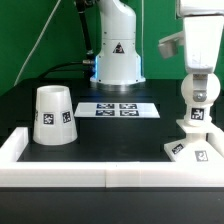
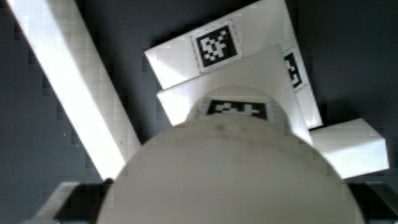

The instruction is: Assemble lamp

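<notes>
A black table [image 1: 100, 135] with a low white rail [image 1: 60, 165] along its near edge.

Well away from the gripper [image 1: 199, 78], toward the exterior view's left, the shade [image 1: 52, 115] stands alone on its wide end, a tapered white cone with a square tag on its side. Nothing touches it.

Nearer the gripper but set further back lies the marker board [image 1: 118, 108], flat on the table. Behind it rises the white robot pedestal [image 1: 117, 55] with a triangle sign.

At the exterior view's right, the gripper points straight down. Directly under it is the bulb [image 1: 197, 98], small and rounded, upright, with a tag on its lower part. In the wrist view the bulb fills the space between the jaws, which sit against its two sides, so the gripper appears clamped on the bulb. Just below the bulb is the base [image 1: 192, 148], flat and angular, resting on the table beside the rail. The bulb meets the base, but how deeply it is seated cannot be told.

The bulb looks like light, stiff, hollow plastic. Its smooth curve could slip, so a hold across its widest part, squarely from above, seems safest.
</notes>
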